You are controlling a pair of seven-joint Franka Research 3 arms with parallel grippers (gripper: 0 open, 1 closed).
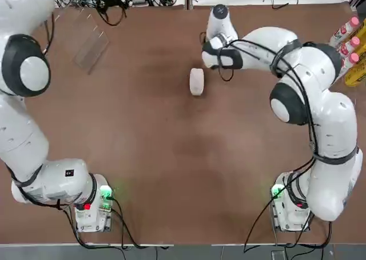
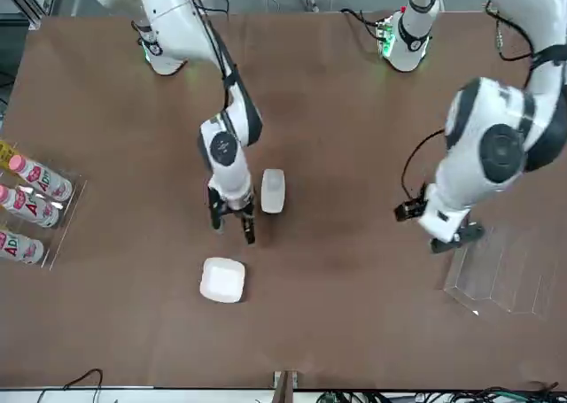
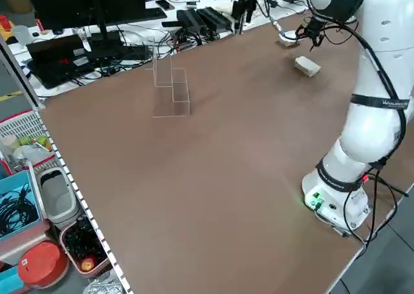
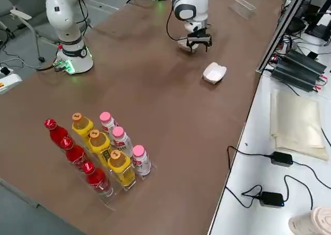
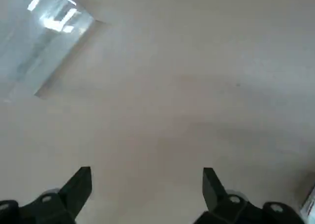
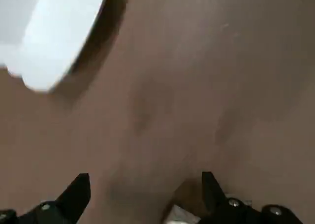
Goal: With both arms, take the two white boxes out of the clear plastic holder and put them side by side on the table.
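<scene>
Both white boxes lie on the table [image 2: 354,111]. The narrower box [image 2: 273,190] [image 1: 197,81] is mid-table; the wider box [image 2: 222,280] [image 4: 214,72] is nearer the far edge, hidden under the right arm in the top view. My right gripper [image 2: 232,226] [image 6: 142,194] hovers between them, close beside the narrower box, open and holding nothing. One white box [image 6: 59,37] shows ahead of its fingers. The clear plastic holder [image 1: 91,43] [image 5: 44,37] stands far left with nothing white in it. My left gripper [image 2: 452,230] [image 5: 145,189] hangs open next to the holder.
A clear rack of pink-capped and coloured bottles [image 4: 98,152] [image 2: 27,199] sits at the table's right edge. Cables, a monitor and power bricks [image 3: 97,42] lie beyond the far edge. The arm bases [image 1: 91,206] stand along the near edge.
</scene>
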